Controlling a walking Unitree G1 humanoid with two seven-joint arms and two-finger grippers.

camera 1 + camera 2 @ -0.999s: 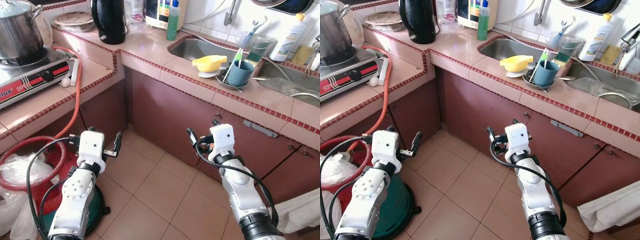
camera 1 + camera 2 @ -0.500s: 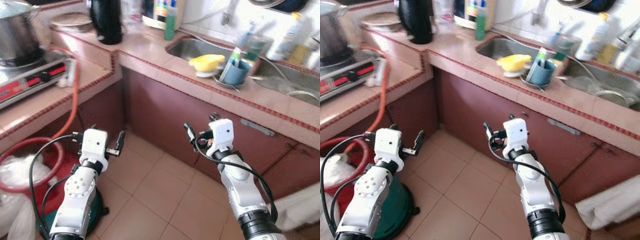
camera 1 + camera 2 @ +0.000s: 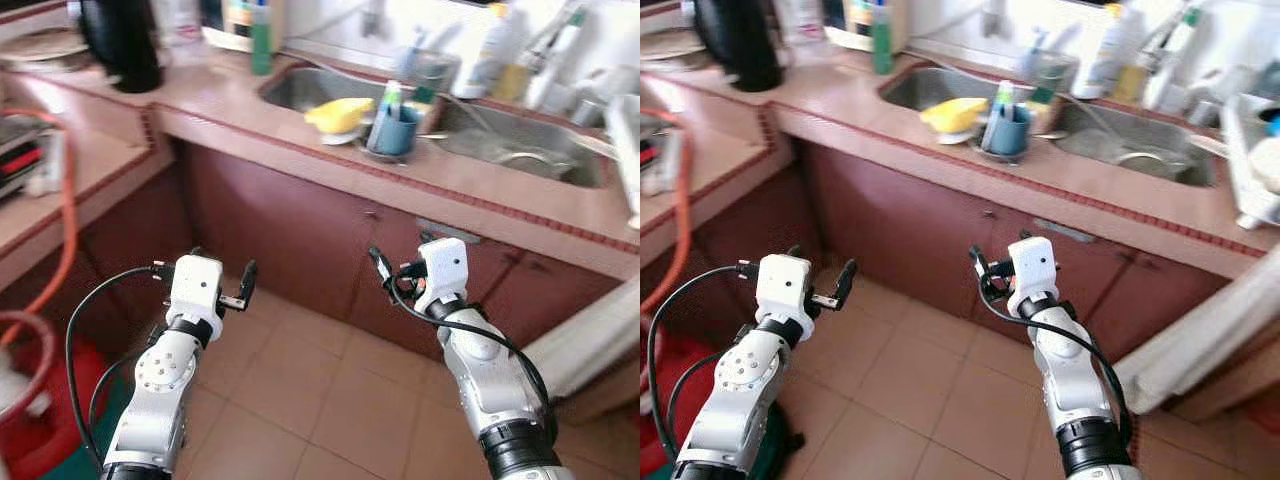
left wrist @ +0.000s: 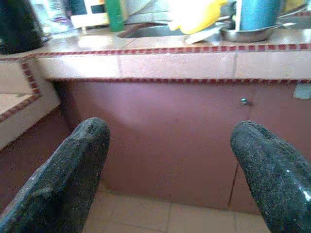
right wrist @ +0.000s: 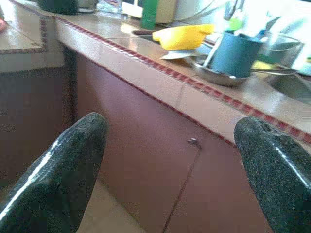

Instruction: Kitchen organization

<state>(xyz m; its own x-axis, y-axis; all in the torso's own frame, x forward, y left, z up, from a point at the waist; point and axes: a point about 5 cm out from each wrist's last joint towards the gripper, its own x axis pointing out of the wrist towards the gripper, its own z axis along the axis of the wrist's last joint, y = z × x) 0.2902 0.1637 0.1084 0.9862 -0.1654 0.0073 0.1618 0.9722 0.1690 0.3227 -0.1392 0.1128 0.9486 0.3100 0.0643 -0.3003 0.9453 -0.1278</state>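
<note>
Two grippers raised at mid-height over the tiled floor [image 3: 330, 380], both empty. Left gripper [image 3: 205, 288]: fingers spread wide, nothing between them; left wrist view looks through the gap at the cabinet front. Right gripper [image 3: 400, 277]: likewise spread and empty, aimed at the cabinet door [image 5: 146, 160] below the desk edge.

Beyond them: red-brown cabinet fronts, then the tiled desk [image 3: 300, 150] with a red trim line. On the desk between the two sink basins [image 3: 300, 88]: yellow bowl [image 3: 338, 114] on a plate, and just beside it a blue cup [image 3: 392, 130] holding utensils, standing in a metal dish. Farther back: green bottle [image 3: 261, 40], black kettle [image 3: 122, 45], white bottles near the tap.

Judgement: approach phase, nothing grasped yet. Head views blurred, so robot is probably moving. To do this well: stop square to the desk, let the view settle, then raise one gripper above the desk edge before reaching; keep clear of the utensil handles sticking out of the cup.
</note>
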